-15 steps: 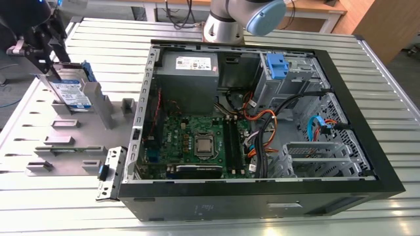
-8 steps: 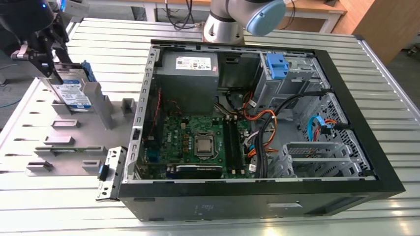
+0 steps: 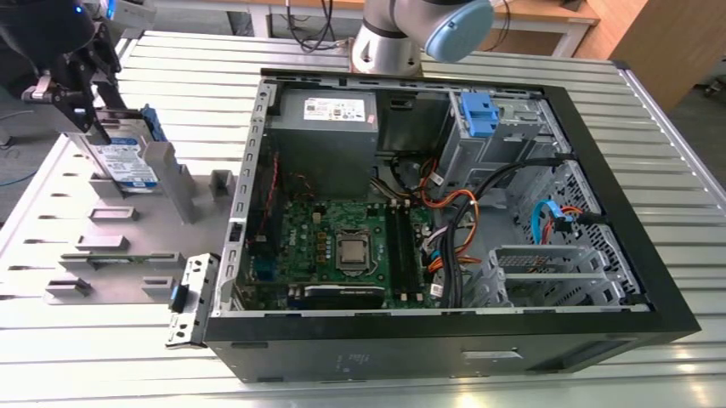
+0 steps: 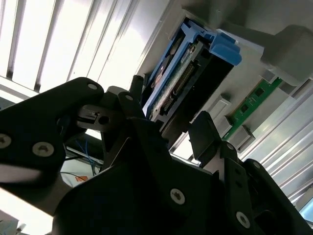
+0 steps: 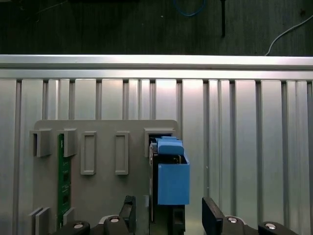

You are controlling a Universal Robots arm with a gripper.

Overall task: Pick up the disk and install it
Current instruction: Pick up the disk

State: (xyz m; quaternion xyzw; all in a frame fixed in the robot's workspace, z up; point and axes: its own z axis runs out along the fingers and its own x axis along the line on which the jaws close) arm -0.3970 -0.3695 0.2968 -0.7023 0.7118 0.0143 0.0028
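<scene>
Blue-framed disk [image 5: 172, 177] stands upright in grey fixture [image 5: 102, 196]; jaws spread open either side of it.

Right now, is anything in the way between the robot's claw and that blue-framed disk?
Nothing visible is. The open gripper hangs just over the disk, a finger to each side, with clear space between; the disk stands upright in its grey holder.

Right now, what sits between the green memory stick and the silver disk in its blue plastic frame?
Two grey rectangular brackets, in the first wrist view.
</scene>
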